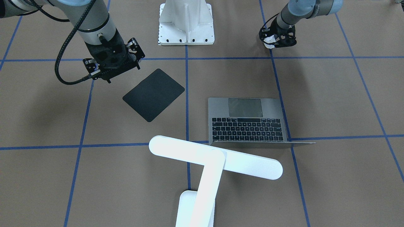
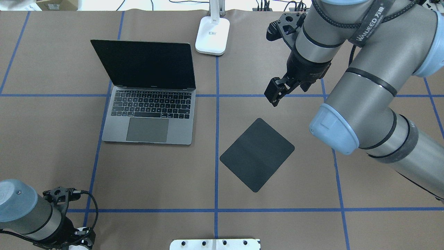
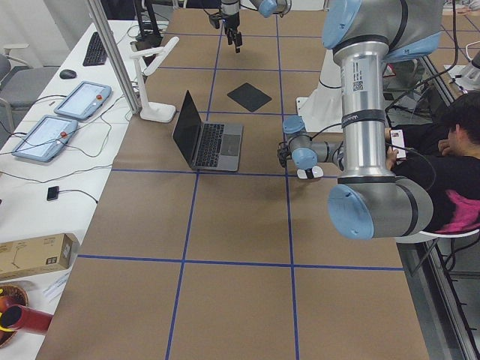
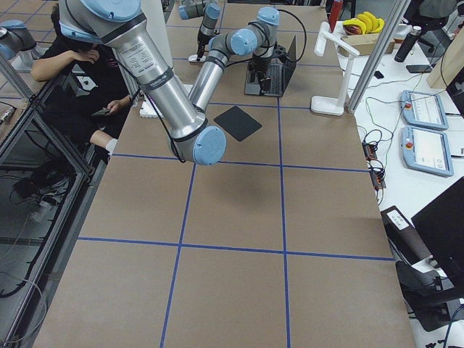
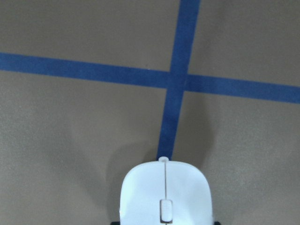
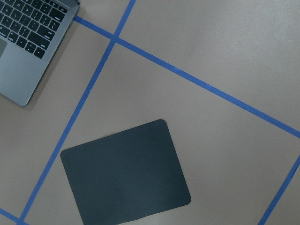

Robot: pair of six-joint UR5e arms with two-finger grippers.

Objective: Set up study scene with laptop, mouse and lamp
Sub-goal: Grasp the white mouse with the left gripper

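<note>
The white mouse [image 5: 165,194] sits between the jaws of my left gripper [image 1: 275,39], near the table's edge on my side, over a blue tape cross. The grey laptop [image 2: 149,114] stands open in the left half, with a dark screen. The white lamp [image 1: 214,160] stands at the far edge, and its base [image 2: 212,34] is just right of the laptop. My right gripper [image 2: 275,93] hangs open and empty above the table, beyond the black pad [image 2: 257,153].
The black pad [image 6: 125,173] lies flat, right of the centre tape line. The white flanged pedestal [image 1: 186,23] stands at the near middle edge. A seated operator [image 3: 450,150] is beside the table. Side desks hold tablets [image 3: 45,135] and cables.
</note>
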